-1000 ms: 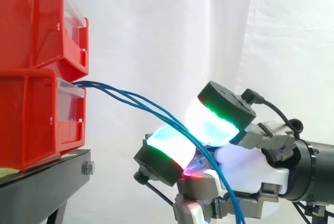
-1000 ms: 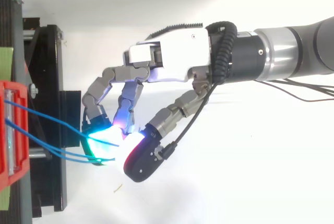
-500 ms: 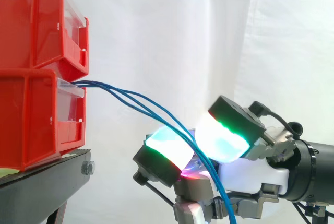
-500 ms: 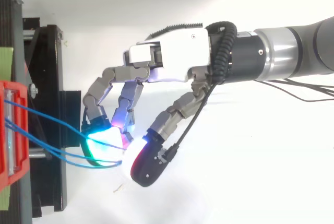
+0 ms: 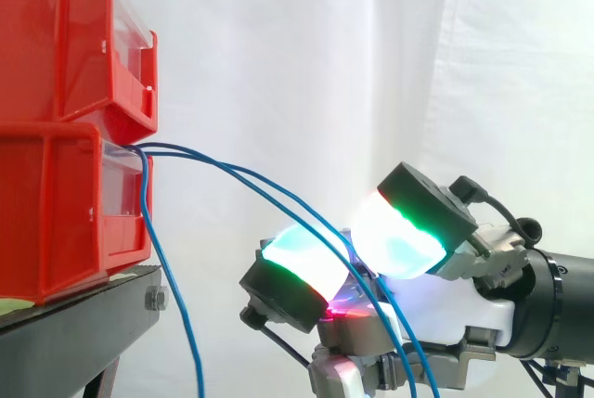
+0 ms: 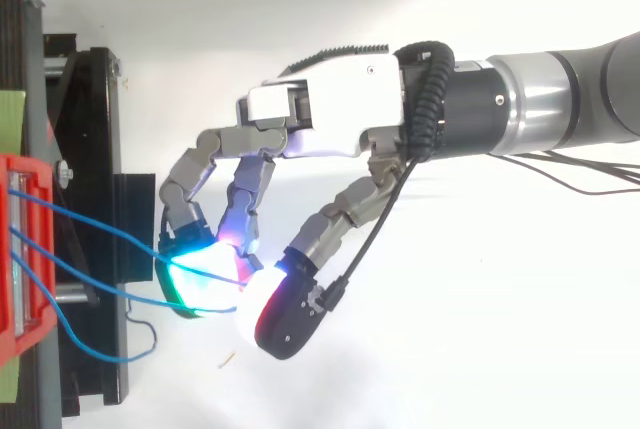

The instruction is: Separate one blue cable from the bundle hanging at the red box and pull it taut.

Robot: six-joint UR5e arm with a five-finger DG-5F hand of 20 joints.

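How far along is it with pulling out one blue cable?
Partly: one cable hangs loose by the red bin, apart from the rest. The hand holds two cables between curled fingers, both sagging. Left: keep just one and pull it taut.

The hand (image 6: 330,114) pinches two blue cables (image 6: 110,230) from the red box (image 6: 38,174); a third cable (image 6: 90,358) sags loose.

No legible text or labels
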